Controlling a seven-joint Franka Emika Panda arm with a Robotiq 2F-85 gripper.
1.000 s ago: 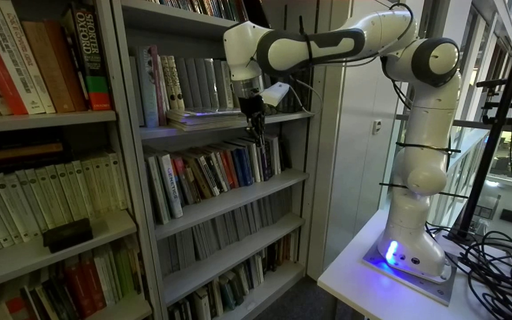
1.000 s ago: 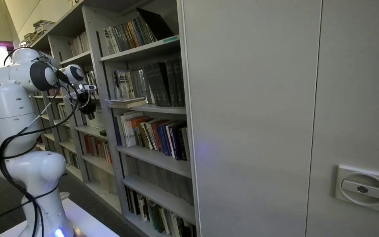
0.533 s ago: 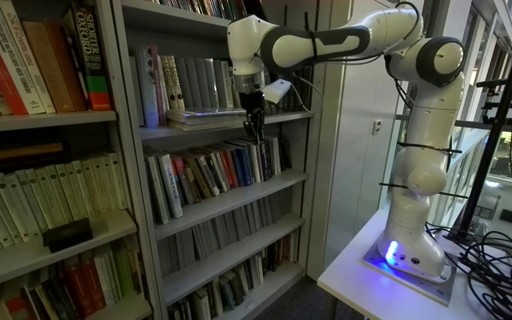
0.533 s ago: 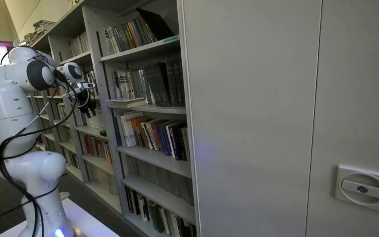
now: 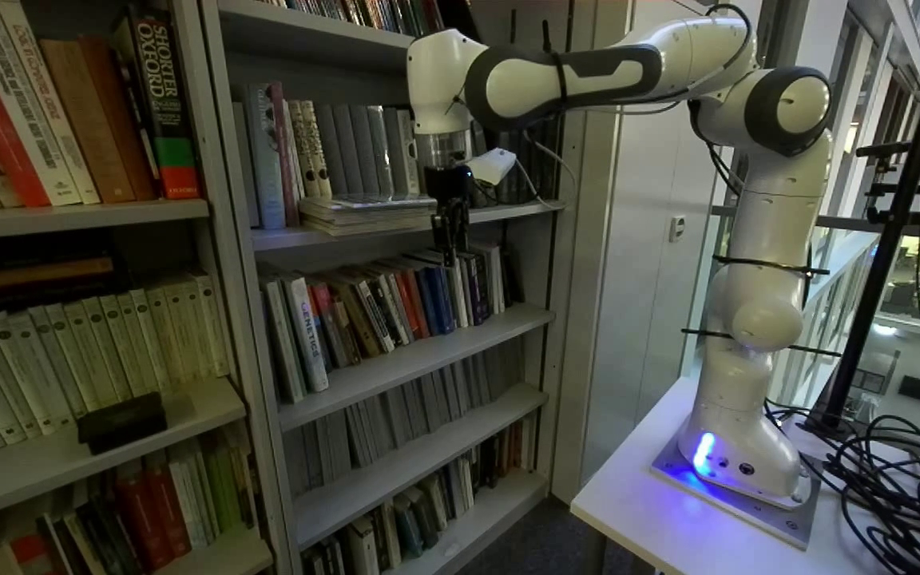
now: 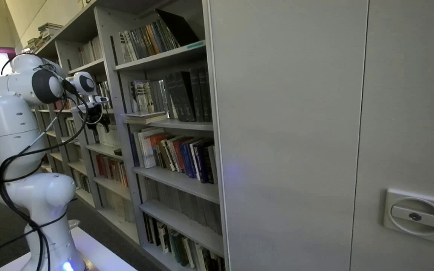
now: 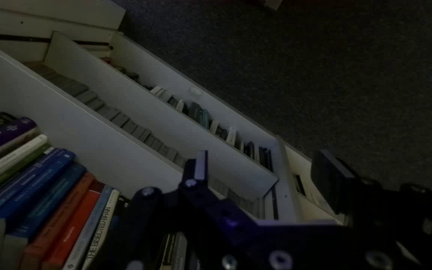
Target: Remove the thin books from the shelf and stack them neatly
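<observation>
My gripper point(image 5: 450, 259) points down in front of the narrow grey bookcase, just right of a flat pile of thin books point(image 5: 364, 214). Pale edges show on that pile, which lies at the front of the shelf point(image 5: 288, 239); it also appears as a pile of thin books point(image 6: 145, 117) in an exterior view. Behind it stand slim upright books point(image 5: 356, 152) with grey, white and cream spines. In the wrist view the fingers of the gripper point(image 7: 264, 170) are wide apart, and nothing sits between them. The flat pile is out of that view.
On the board below, colourful books point(image 5: 404, 295) stand close behind and under the fingertips. A wider bookcase with thick volumes point(image 5: 69, 120) adjoins at the left. A white cupboard point(image 6: 288, 131) flanks the shelves. Loose cables point(image 5: 899, 487) lie on the table beside the arm base.
The gripper's fingers have spread apart. The gripper has swung from a slight tilt to nearly straight down, its tips shifting left in an exterior view. The books look unchanged.
</observation>
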